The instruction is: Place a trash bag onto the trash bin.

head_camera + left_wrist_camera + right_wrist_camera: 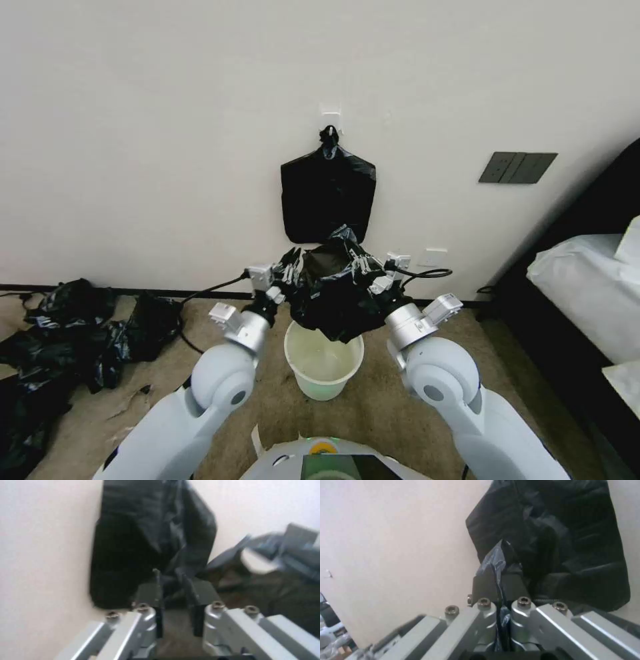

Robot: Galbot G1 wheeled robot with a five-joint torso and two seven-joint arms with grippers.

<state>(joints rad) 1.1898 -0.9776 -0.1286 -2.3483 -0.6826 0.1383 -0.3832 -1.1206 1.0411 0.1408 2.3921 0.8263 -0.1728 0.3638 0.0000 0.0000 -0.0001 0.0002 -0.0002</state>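
1. Both arms are up over the trash bin [325, 373], which stands on the carpet just in front of the wall; that pale bin is the landmark here.
2. The trash bag [331, 293] hangs in the air directly above the bin's far rim, held by the right tool only; its mouth faces up and its belly sags down towards the bin's opening.
3. Left tool [288, 265], above the bin and to its left: the left wrist view shows its fingers [151, 593] a little apart with nothing between them; the black seen there is the bundle on the wall behind.
4. Right tool [365, 265], above the bin and to its right: the right wrist view shows the two pads closed tight on a strip of the bag's edge [495, 560]; a firm hold.
5. Behind the bin, a black bundle [327, 193] hangs from a hook on the wall; a heap of black bags [73, 333] lies on the carpet well to the bin's left.
6. Progress, by my reading: bag picked and spread, roughly halfway; the bin is unlined, pale inside showing; lowering the bag in and folding its rim over the bin's edge is left to do.
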